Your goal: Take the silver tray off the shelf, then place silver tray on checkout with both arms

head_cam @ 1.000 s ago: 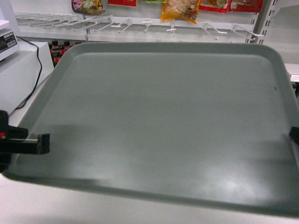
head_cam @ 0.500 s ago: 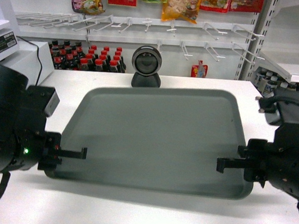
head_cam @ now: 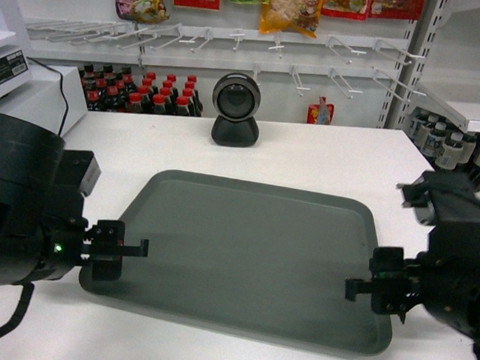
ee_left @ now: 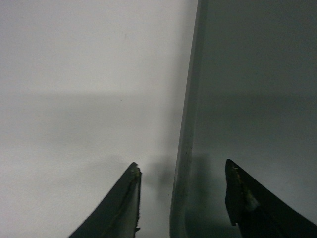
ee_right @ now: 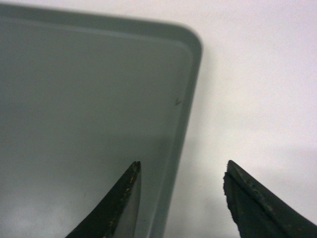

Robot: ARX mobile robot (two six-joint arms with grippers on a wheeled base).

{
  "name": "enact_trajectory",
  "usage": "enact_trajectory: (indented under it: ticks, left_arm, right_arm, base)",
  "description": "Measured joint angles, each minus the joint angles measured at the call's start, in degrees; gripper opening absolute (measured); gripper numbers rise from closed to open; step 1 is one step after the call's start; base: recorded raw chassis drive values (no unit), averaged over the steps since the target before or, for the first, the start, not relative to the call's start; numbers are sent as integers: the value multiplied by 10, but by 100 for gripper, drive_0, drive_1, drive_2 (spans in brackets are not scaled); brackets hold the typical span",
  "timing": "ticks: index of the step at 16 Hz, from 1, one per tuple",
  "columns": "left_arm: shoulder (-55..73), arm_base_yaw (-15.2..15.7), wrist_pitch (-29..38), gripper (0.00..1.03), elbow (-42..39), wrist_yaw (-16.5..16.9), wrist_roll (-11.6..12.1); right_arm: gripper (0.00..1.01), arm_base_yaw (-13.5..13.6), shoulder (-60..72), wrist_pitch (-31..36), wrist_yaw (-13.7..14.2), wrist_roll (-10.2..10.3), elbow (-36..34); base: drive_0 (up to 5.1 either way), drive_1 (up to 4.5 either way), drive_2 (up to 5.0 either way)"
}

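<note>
Since 0.5 s ago the flat grey-green rectangular tray point(head_cam: 247, 259) dropped flat onto the white checkout surface point(head_cam: 332, 158). Left tool point(ee_left: 181, 198) and right tool point(ee_right: 181, 196) straddle its rims, parted, gripping nothing; placement looks done.

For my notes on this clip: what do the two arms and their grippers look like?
Both arms are bulky, matte black, with cylindrical joints. The left arm carries a small green light, a black box on its upper side and a black cable looping below. The right arm has a cable below it. The left gripper and right gripper have thin black fingers; wrist views show scuffed tips.
</note>
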Motion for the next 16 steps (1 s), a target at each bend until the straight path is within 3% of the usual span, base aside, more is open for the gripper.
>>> enact_trajectory:
  ticks: [1,2,3,5,6,9,12,13,14,15,16]
  left_arm:
    - [-137,23,60,75,-48,-13,-10]
    - [-190,27,139,80,-59,-30,7]
    - [-209,38,275,70,-87,5,38]
    - [-221,49,383,50,-188,23,68]
    - [-229,51,396,39,-226,30,75]
    - [-348,66,403,1,-294,44,83]
    - [-419,100,366,1,-353,82,84]
    - [-450,107,357,1,-363,80,84]
    - [-478,106,341,1,-377,82,84]
    - [-507,104,318,1,-393,84,84]
    - [-533,104,300,1,-403,84,84]
  right_arm:
    - [58,-14,-13,156,51,-17,-24]
    - [47,-21,5,225,71,-39,-66]
    - [36,-26,3,267,66,-53,-135]
    - [16,-48,-65,293,58,-62,-188]
    - [5,-57,-110,302,50,-64,-201]
    - [3,-78,-218,292,24,-71,-289]
    - [3,-94,-335,296,4,-72,-327]
    - [3,-99,-370,287,2,-72,-341]
    - [3,-120,-410,262,-24,-72,-349]
    - [3,-140,-454,229,-36,-72,-357]
    - [3,-142,-490,198,-36,-72,-364]
  base:
    - [0,0,0]
    - [0,0,0]
    - [0,0,0]
    - [0,0,0]
    - [0,0,0]
    - [0,0,0]
    - [0,0,0]
    - [0,0,0]
    - [0,0,0]
    - [0,0,0]
    - [0,0,0]
